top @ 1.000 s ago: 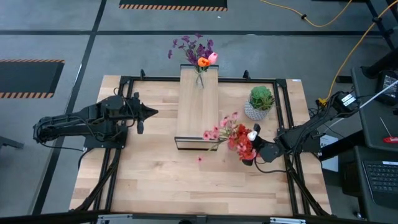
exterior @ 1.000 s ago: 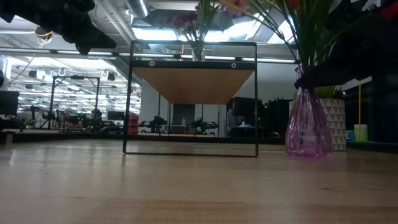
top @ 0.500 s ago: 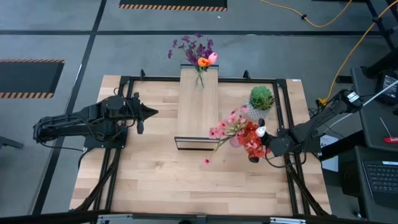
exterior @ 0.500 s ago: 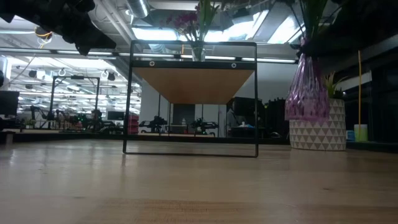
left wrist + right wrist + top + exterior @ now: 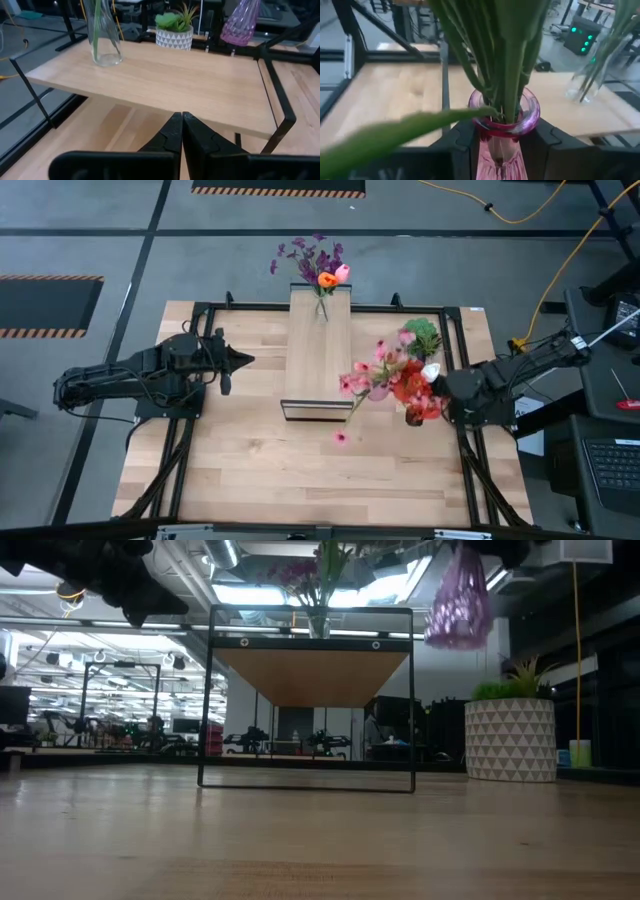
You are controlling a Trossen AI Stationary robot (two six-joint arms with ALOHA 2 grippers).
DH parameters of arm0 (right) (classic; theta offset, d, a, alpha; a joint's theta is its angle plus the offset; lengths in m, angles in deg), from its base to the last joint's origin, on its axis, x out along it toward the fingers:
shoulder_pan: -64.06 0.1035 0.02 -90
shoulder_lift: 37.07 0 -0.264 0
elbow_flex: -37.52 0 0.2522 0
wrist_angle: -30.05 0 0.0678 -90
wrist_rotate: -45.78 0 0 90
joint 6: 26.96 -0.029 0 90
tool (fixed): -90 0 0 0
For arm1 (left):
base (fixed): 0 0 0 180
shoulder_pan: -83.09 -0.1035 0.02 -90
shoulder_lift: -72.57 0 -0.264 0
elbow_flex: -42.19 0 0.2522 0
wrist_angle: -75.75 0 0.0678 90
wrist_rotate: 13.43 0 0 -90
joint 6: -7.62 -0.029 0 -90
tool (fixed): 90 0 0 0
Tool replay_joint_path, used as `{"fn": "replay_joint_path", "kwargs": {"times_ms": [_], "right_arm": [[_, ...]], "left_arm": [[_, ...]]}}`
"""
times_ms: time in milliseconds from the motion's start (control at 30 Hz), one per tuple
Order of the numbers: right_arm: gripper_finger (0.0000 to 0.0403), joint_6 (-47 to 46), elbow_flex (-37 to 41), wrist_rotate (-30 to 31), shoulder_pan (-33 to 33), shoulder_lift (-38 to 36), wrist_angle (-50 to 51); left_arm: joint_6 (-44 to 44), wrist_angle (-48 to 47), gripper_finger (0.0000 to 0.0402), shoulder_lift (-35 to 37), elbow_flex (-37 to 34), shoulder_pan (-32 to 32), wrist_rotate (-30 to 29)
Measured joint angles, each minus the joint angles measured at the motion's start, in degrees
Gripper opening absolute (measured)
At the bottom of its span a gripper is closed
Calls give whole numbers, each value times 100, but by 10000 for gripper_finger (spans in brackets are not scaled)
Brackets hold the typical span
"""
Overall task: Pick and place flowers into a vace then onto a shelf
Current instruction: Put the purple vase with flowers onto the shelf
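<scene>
Right gripper [image 5: 502, 145]: we see its jaws pinching the neck of the pink vase [image 5: 506, 131], one dark finger on each side just under the rim, at the right side of the table [image 5: 250, 470].
Pink vase: we see it lifted clear of the table; in the low view its purple-pink body [image 5: 458, 608] hangs high, beside the top of the shelf [image 5: 310, 675], with nothing under it.
Flowers in the pink vase: we see red blooms [image 5: 410, 385] and pink blossoms [image 5: 368, 375] spreading from the vase toward the shelf [image 5: 318, 355]; their green stems [image 5: 505, 60] rise out of the vase mouth between the jaws.
Drooping blossom: we see one pink bloom [image 5: 340, 437] hanging out on a long stem of the held flowers, near the shelf's near end.
Clear vase: we see it standing on the far end of the shelf [image 5: 321, 308], holding the purple cluster [image 5: 310, 255], orange tulip [image 5: 326, 280] and pink tulip [image 5: 342, 272].
Potted plant: we see the green plant in its white pot [image 5: 510, 738] on the table, partly hidden under the held flowers in the high view.
Left gripper [image 5: 240, 361]: we see its jaws pressed together, empty, on the left of the table and pointing at the shelf, well apart from the flowers.
</scene>
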Motion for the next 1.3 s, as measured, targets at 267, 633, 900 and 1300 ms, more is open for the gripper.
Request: {"fn": "replay_joint_path", "kwargs": {"times_ms": [267,633,900,1300], "right_arm": [[97,156,-825,-1115,-1074,199,587],[97,492,-1405,-2288,-1821,1434,8],[97,778,-2475,-2561,-1903,2593,-51],[97,779,-3340,-2557,-2209,3741,-422]], "left_arm": [[-1,126,5,2,0,0,0],[94,115,8,2,0,0,-2],[94,93,4,0,0,2,2],[92,76,5,0,0,1,7]]}}
